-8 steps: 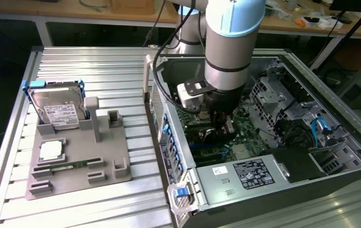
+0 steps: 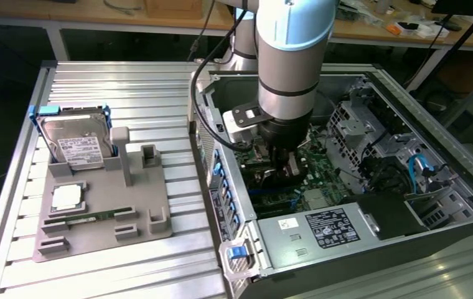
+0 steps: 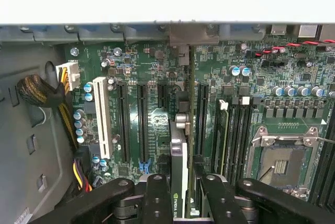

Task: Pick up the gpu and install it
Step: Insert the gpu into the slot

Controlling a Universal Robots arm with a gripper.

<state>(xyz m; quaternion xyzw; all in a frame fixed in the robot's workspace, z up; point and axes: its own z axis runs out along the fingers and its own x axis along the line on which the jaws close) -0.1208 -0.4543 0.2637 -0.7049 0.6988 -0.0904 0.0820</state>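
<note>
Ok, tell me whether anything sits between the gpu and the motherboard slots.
Nothing visible does. The gripper holds the gpu edge-on over the black slots, which are bare; the cable bundle lies off to one side.

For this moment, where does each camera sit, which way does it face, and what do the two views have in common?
Exterior view: off the arm and raised, looking down over the table at the open computer case; the arm and gripper reach into the case.
Wrist view: on the wrist, looking along the black fingers at the motherboard; the gpu is clamped edge-on between them.
Shared: the gripper, the motherboard and the inside of the case.
</note>
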